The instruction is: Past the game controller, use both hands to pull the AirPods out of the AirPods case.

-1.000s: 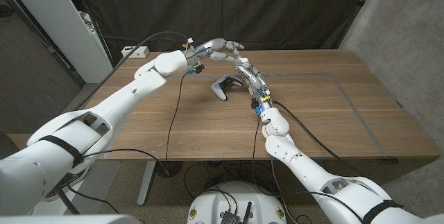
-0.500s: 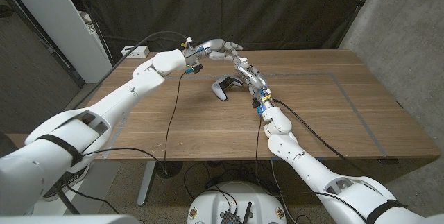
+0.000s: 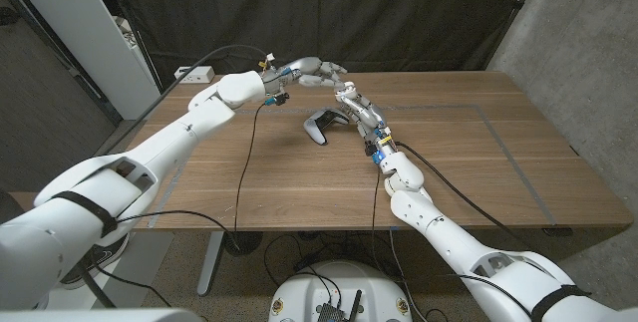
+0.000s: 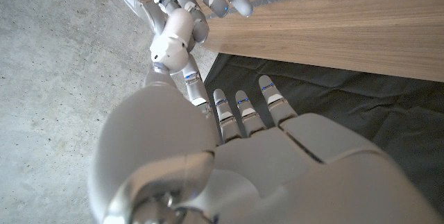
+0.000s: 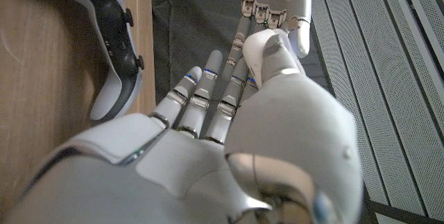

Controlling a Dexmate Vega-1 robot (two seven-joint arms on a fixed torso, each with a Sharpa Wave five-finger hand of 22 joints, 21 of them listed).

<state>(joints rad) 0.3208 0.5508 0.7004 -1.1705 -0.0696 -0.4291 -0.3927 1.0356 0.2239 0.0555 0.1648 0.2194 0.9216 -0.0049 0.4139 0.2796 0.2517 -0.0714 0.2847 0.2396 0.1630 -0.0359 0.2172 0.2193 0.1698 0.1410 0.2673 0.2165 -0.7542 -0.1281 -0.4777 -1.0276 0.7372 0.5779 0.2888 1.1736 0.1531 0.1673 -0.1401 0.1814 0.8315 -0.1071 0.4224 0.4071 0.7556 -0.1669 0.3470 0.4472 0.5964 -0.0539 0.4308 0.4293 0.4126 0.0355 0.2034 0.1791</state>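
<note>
Both robot hands meet in the air past the game controller (image 3: 320, 126), over the far part of the surface (image 3: 449, 162). The left robot hand (image 3: 317, 68) reaches in with fingers extended; the right robot hand (image 3: 351, 98) rises toward it, fingertips close to the left's. The AirPods case can be made out as a small white shape at the right robot hand's fingertips, with the left's fingertips at it; the right robot hand appears to hold it. No earbud is visible outside a case.

Judged progress: the robot hands are positioned for the two-handed pull; extraction itself is not confirmed as done.

Clearance: the game controller lies just below and beside the right robot hand. The far edge of the surface runs directly beneath the left robot hand, with a dark curtain (image 3: 399, 13) beyond. Open surface extends to the right robot hand's outer side.
</note>
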